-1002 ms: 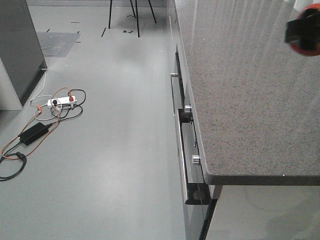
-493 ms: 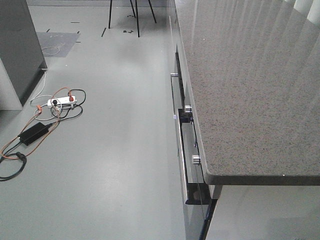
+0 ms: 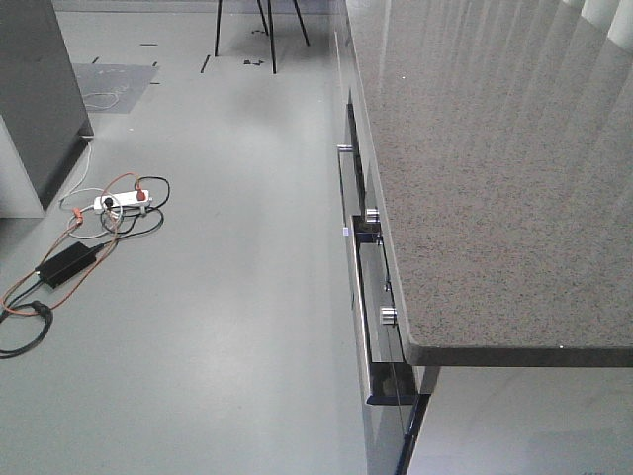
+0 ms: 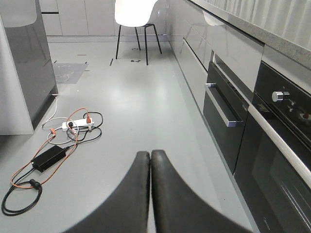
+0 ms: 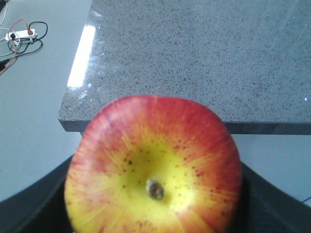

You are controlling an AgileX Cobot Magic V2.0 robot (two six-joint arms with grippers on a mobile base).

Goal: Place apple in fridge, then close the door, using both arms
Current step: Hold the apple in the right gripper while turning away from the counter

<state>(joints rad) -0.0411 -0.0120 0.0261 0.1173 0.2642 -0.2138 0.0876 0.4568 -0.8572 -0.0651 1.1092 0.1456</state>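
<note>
The apple (image 5: 154,160), red with yellow streaks and a yellow patch round its calyx, fills the lower half of the right wrist view. My right gripper (image 5: 153,216) is shut on it, with dark fingers (image 5: 29,206) showing on both sides. It hangs just off the near edge of the speckled counter (image 5: 194,58). My left gripper (image 4: 150,153) is shut and holds nothing, out above the grey floor. A tall dark grey body at the far left looks like the fridge (image 4: 26,63), also seen in the front view, fridge (image 3: 35,99). I cannot make out its door. Neither gripper shows in the front view.
The grey-topped counter (image 3: 495,178) runs along the right, with dark oven fronts and handles (image 3: 361,297) below. A power strip (image 3: 119,202), a black adapter (image 3: 64,262) and looped cables lie on the floor at left. A white chair (image 4: 136,9) stands at the back.
Two seconds ago the apple in my right gripper showed at the front view's top right corner. It has left that view. Nothing else has moved.
</note>
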